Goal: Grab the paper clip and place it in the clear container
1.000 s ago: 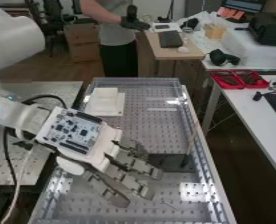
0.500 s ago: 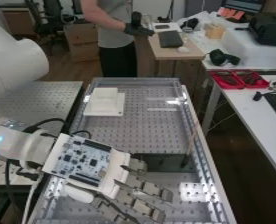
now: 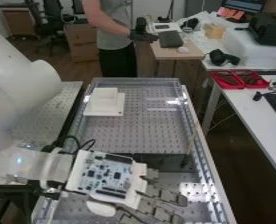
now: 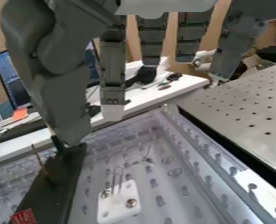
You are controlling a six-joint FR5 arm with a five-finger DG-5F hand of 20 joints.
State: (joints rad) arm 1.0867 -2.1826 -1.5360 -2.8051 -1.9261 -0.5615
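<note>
Hand (image 3: 168, 196) sits lower in the high view than a second ago, fingers straight and spread; wire loop (image 4: 114, 179), probably the clip, stands at white block (image 4: 118, 209); grasp still pending.

White arm (image 3: 25, 75) with rounded, tubular joints at the left of the high view, a small blue light (image 3: 19, 160) and black cables (image 3: 77, 143); pale circuit board (image 3: 109, 175) on the white-backed hand (image 3: 165, 195); dark grey, blocky fingers (image 4: 113, 75) with tiny screws

Fingers (image 3: 166, 194) straight and apart.
</note>
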